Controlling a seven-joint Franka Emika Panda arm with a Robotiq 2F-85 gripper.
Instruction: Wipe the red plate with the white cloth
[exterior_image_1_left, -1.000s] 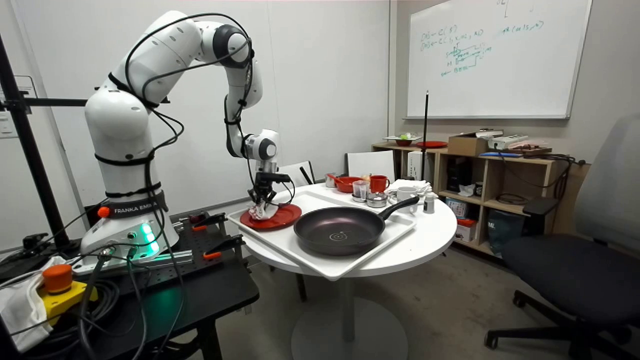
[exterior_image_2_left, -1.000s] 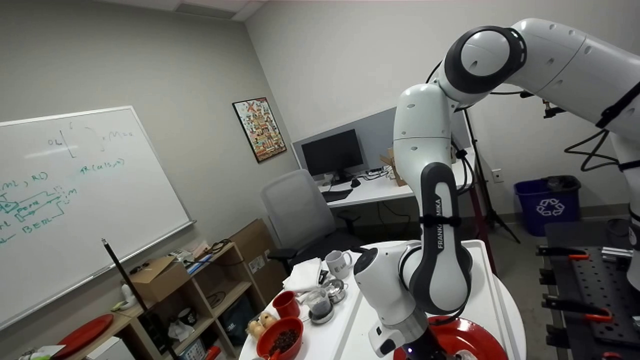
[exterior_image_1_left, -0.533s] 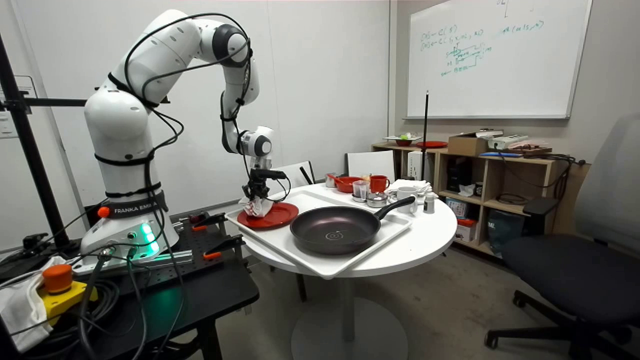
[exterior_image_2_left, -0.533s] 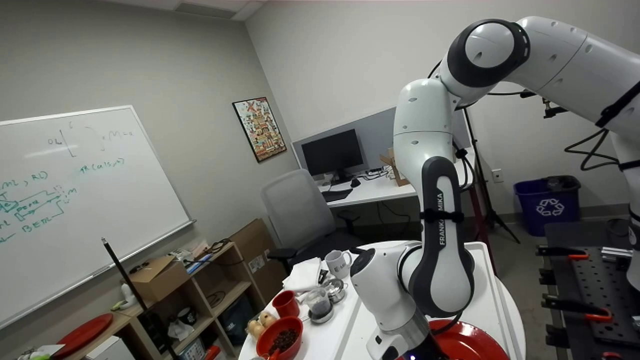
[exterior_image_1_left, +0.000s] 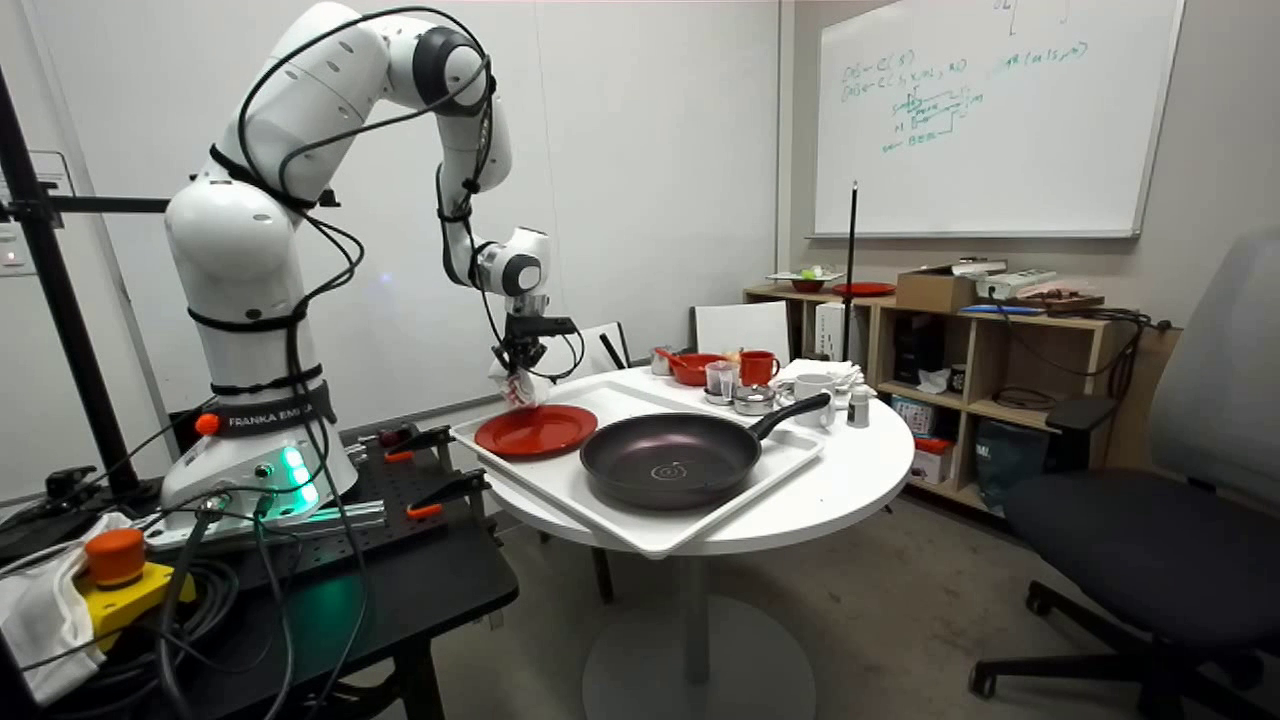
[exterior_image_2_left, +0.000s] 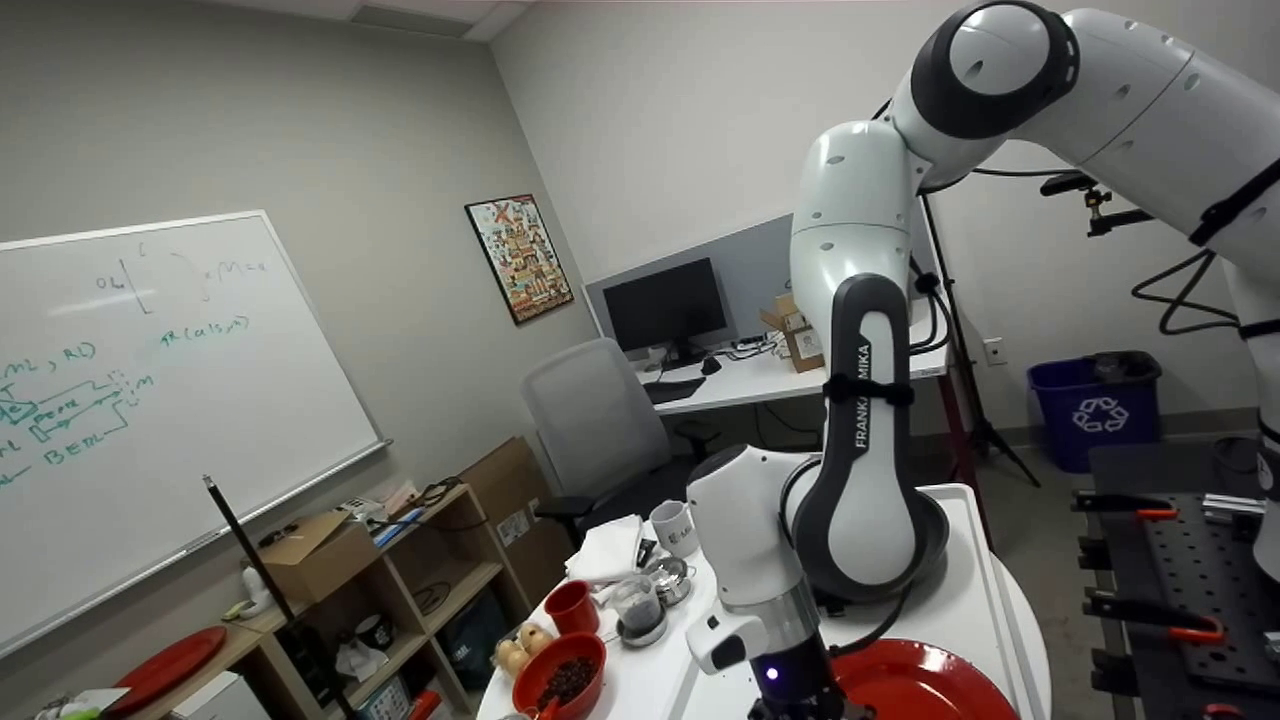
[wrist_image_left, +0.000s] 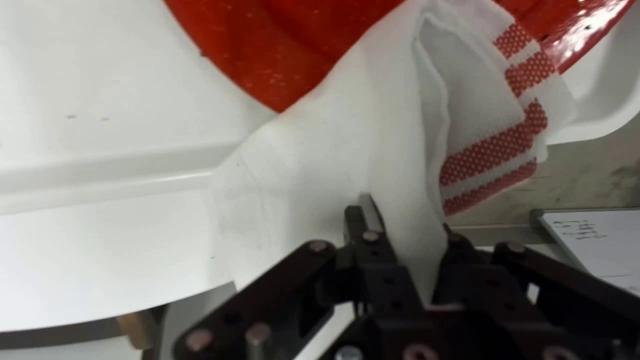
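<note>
Pinches the red-striped white cloth (wrist_image_left: 365, 145) between nearly closed fingers (wrist_image_left: 374, 250); could drag the red plate (exterior_image_1_left: 536, 433) by pressing too hard.

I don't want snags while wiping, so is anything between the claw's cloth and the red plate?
Nothing visible stands between the white cloth in the claw and the red plate; the dark pan sits beside the plate.

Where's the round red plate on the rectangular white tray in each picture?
In an exterior view: red plate, left of centre, beside the round black frying pan.
In an exterior view: red plate, bottom edge, right of centre, cut off.
In the wrist view: red plate, top edge, partly behind the red-striped white cloth.
Shared landmark: the white tray under it in all three.
</note>
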